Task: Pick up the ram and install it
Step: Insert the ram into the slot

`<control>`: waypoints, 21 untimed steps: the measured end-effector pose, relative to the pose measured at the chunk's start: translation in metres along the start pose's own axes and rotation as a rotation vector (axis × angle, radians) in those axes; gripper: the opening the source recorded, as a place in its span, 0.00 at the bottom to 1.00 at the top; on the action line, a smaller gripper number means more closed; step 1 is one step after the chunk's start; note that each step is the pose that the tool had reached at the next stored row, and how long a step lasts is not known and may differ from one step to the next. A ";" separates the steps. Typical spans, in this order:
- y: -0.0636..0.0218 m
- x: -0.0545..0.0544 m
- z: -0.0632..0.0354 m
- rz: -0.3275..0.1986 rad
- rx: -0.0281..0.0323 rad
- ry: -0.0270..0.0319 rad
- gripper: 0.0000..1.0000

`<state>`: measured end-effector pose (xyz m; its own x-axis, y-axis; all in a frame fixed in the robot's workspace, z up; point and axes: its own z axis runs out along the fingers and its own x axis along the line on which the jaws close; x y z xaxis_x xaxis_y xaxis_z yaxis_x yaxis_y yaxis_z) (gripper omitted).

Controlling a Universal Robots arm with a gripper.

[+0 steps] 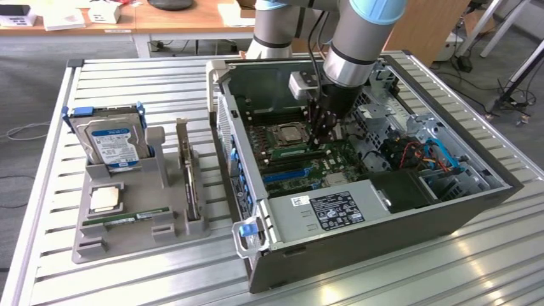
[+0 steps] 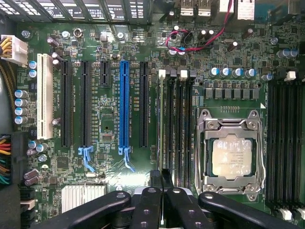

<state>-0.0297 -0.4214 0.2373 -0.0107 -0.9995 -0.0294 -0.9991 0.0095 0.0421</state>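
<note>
The pincer (image 2: pixel 161 179) is closed, its dark fingertips (image 2: pixel 155 181) pinched on the near end of the ram (image 2: pixel 164 124). The ram stands edge-on in the outermost memory slot of the bank just beside the processor socket (image 2: pixel 232 152). It runs straight along that slot to the white latch at its far end. Three more slots lie between the ram and the socket. On the ram's other side, farther from the socket, a long blue expansion slot (image 2: pixel 124 105) runs parallel to it, followed by black slots and a white one (image 2: pixel 44 95).

In the exterior view the pincer (image 1: pixel 319 145) reaches down from the arm into the open computer case (image 1: pixel 383 229), ending just beside the processor socket (image 1: pixel 289 135). The case lies on its side on a slatted metal desk (image 1: pixel 127 280). Well apart from the socket, outside the case on the exterior view's left, a grey tray (image 1: pixel 93 245) carries an upright hard drive (image 1: pixel 111 140) and a loose square chip (image 1: pixel 106 199).
</note>
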 end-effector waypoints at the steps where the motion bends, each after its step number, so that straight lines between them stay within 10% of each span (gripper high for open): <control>1: 0.0000 0.000 0.0001 -0.001 0.0001 0.0000 0.12; 21: 0.0000 -0.001 0.0019 -0.009 -0.0003 -0.0003 0.12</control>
<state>-0.0297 -0.4202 0.2354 -0.0014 -0.9995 -0.0300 -0.9991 0.0001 0.0421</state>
